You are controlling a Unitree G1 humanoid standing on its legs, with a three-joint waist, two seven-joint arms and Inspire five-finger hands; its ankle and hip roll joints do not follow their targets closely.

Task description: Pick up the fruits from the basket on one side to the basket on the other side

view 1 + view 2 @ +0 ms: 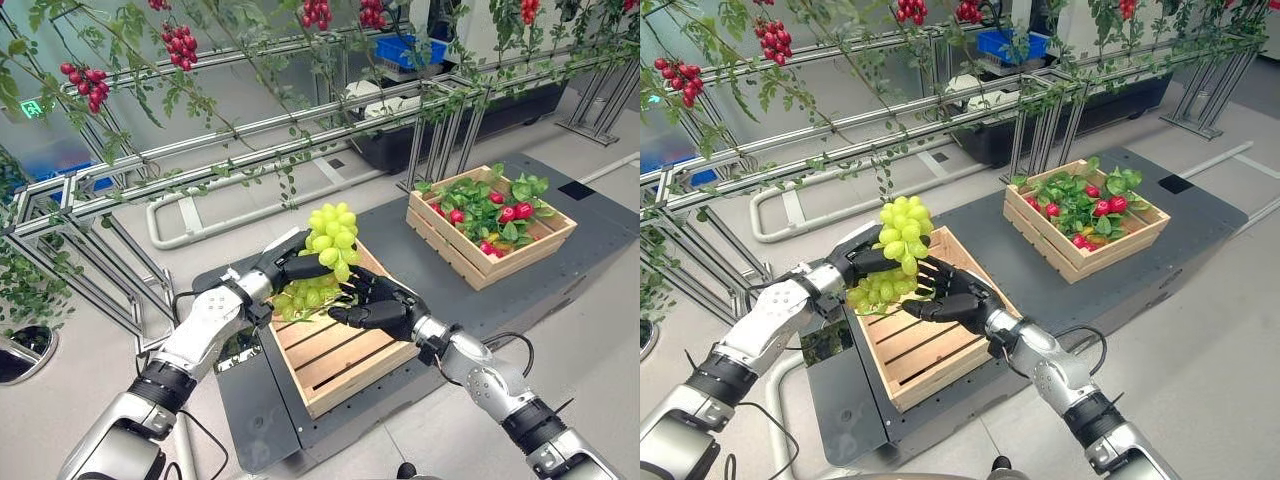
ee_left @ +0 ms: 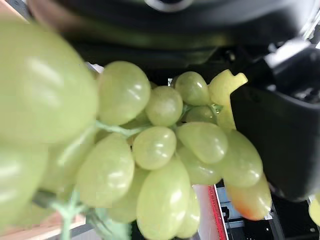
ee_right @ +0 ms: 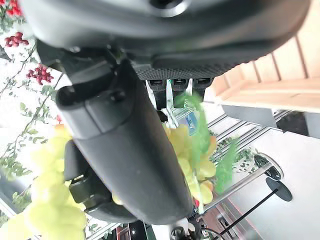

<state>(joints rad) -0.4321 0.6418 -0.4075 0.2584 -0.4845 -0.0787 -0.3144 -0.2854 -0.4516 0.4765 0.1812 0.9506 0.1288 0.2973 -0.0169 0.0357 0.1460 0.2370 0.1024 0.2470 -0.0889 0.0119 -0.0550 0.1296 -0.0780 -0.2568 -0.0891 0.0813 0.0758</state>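
My left hand is shut on a bunch of green grapes and holds it up over the near wooden crate. The bunch hangs in two clumps, the lower one by the crate's far left corner. The grapes show very close in the left wrist view, beside a dark finger. My right hand is open right beside the bunch, thumb and fingers just short of its lower grapes. The far wooden crate holds red fruits among green leaves.
Both crates stand on a dark platform. Behind them runs a metal trellis with hanging vines and red berry clusters. A blue bin sits further back on a dark trough. Bare grey floor surrounds the platform.
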